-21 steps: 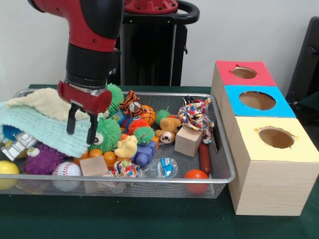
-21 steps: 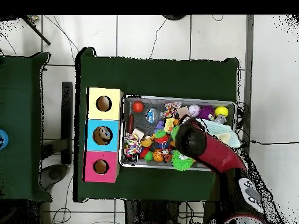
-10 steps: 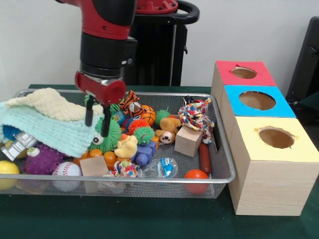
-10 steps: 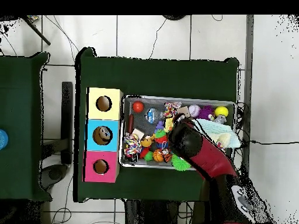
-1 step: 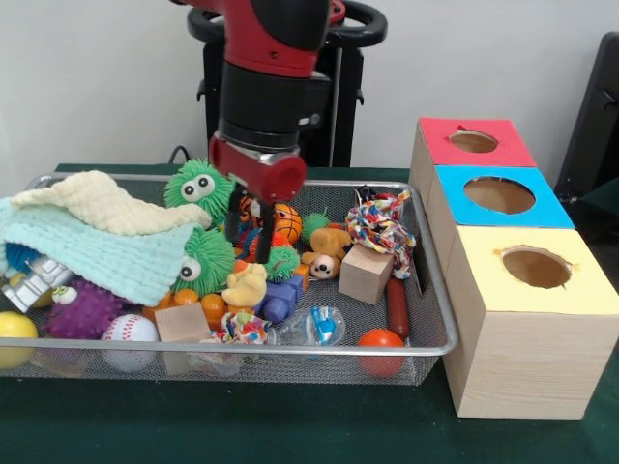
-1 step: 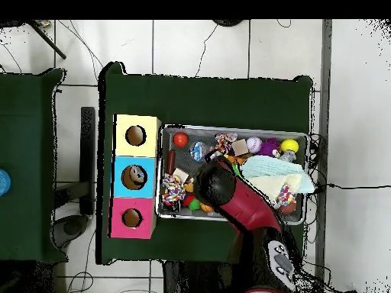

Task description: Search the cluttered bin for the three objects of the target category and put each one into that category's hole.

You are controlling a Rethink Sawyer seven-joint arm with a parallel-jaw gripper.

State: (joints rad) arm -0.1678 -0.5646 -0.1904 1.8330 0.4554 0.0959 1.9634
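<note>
My gripper (image 5: 248, 235) hangs open and empty inside the wire bin (image 5: 290, 350), its fingertips just over a yellow duck and purple blocks. Two green fuzzy toys with eyes (image 5: 198, 184) (image 5: 206, 261) lie to its right. A plush dog (image 5: 325, 253), a rope toy (image 5: 379, 222) and a wooden block (image 5: 366, 274) lie to its left. Beside the bin stand a red box (image 5: 474, 142), a blue box (image 5: 499, 196) and a yellow box (image 5: 535, 268), each with a round hole. In the overhead view the arm (image 6: 215, 185) hides the gripper.
Pale towels (image 5: 87, 237) cover the bin's right part. Along its front lie a yellow ball (image 5: 14, 327), a purple spiky ball (image 5: 82, 309), a baseball (image 5: 129, 329), a yellow duck (image 5: 247, 287) and a red ball (image 5: 380, 340). Something brown shows inside the blue box's hole (image 6: 134, 177).
The arm has swung left, from over the towels to over the yellow duck and purple blocks. The rear green fuzzy toy has come into sight. The gripper stays open and empty.
</note>
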